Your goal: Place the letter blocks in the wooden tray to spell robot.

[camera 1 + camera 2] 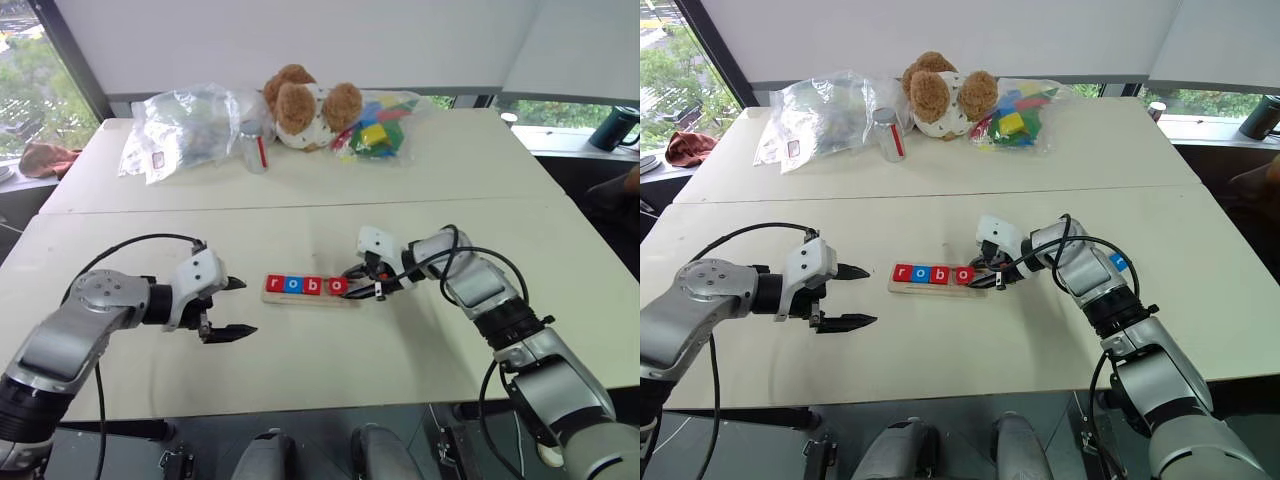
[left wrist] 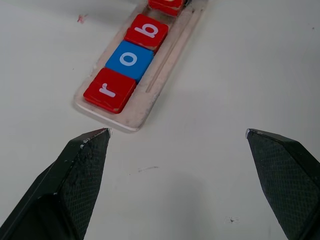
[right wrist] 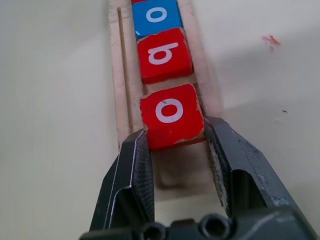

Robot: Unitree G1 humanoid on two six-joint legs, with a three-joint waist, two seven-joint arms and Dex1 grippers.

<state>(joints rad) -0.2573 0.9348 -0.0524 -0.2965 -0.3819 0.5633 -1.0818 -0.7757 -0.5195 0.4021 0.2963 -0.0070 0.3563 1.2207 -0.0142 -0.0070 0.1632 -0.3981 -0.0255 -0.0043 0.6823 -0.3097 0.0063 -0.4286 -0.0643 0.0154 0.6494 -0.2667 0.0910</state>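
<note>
Right now your right gripper (image 3: pixel 175 137) is clamped on the red "o" block (image 3: pixel 170 115), lowering it into the wooden tray's (image 1: pixel 345 298) fourth slot beside r, o, b. Set it flat, release, then find the t; your left gripper (image 1: pixel 232 308) waits wide apart and empty, near the tray's r end.

- Bare worktop (image 1: pixel 330 350) lies open on every side of the wooden tray (image 1: pixel 310 296).
- The right hand (image 3: pixel 172 137) blocks the tray's right end.
- The left hand (image 1: pixel 236 308) hangs left of the tray.
</note>
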